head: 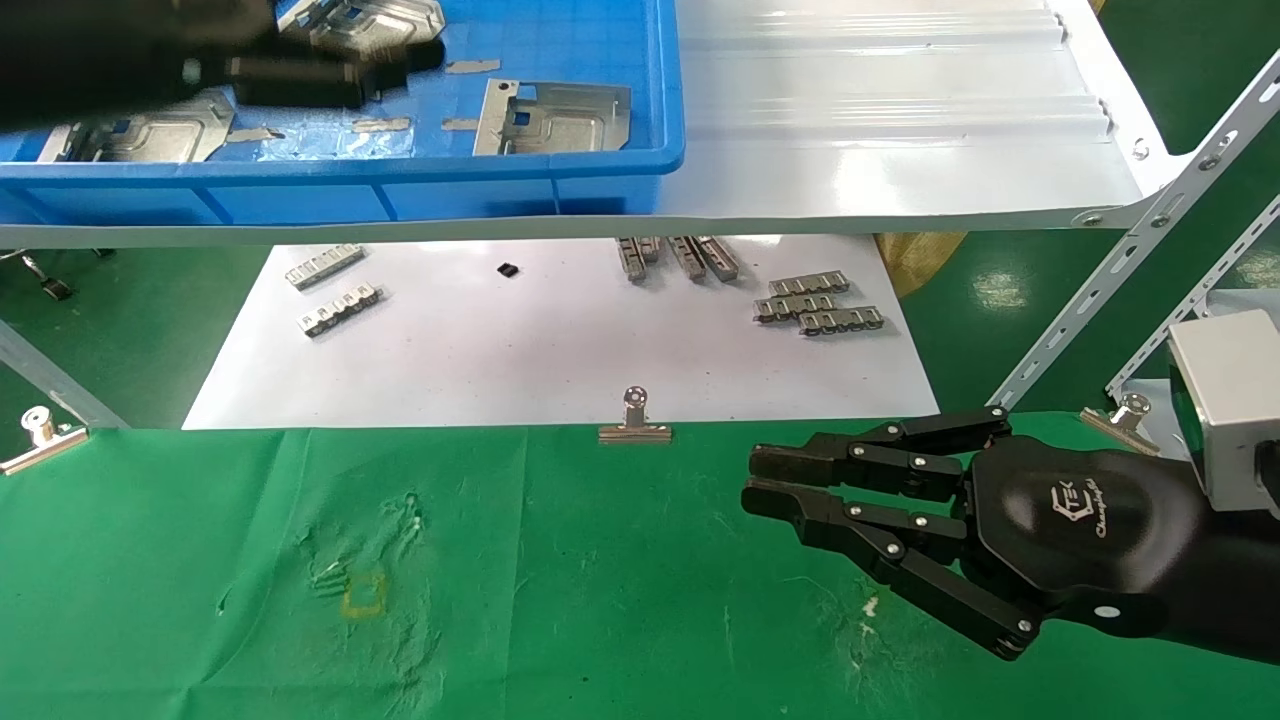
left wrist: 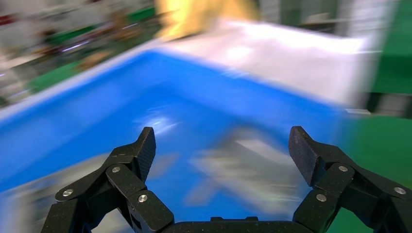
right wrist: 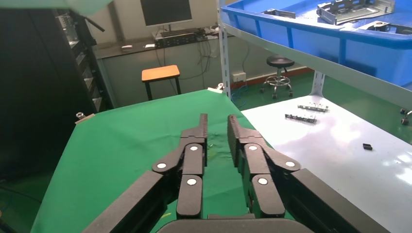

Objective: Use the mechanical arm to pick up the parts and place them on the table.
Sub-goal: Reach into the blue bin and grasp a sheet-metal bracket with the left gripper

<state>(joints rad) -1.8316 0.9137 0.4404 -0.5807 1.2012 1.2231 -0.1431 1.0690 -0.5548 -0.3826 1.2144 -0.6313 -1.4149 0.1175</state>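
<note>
Silver-grey stamped parts lie in the blue bin [head: 400,185]: one near its right wall [head: 555,118], one at the left [head: 170,135], one at the back [head: 370,20]. My left gripper [head: 390,70] hovers over the bin, blurred. In the left wrist view it [left wrist: 224,145] is wide open and empty, with a blurred part [left wrist: 252,170] below the space between its fingers. My right gripper [head: 755,480] rests low over the green cloth table [head: 600,600] at the right. Its fingers [right wrist: 217,119] are nearly together with a narrow gap and hold nothing.
The bin stands on a raised white shelf [head: 900,120] with a slanted metal bracket [head: 1100,290]. Below lies a glossy white sheet [head: 550,360] with small toothed strips [head: 815,305]. Binder clips [head: 634,420] pin the cloth's far edge.
</note>
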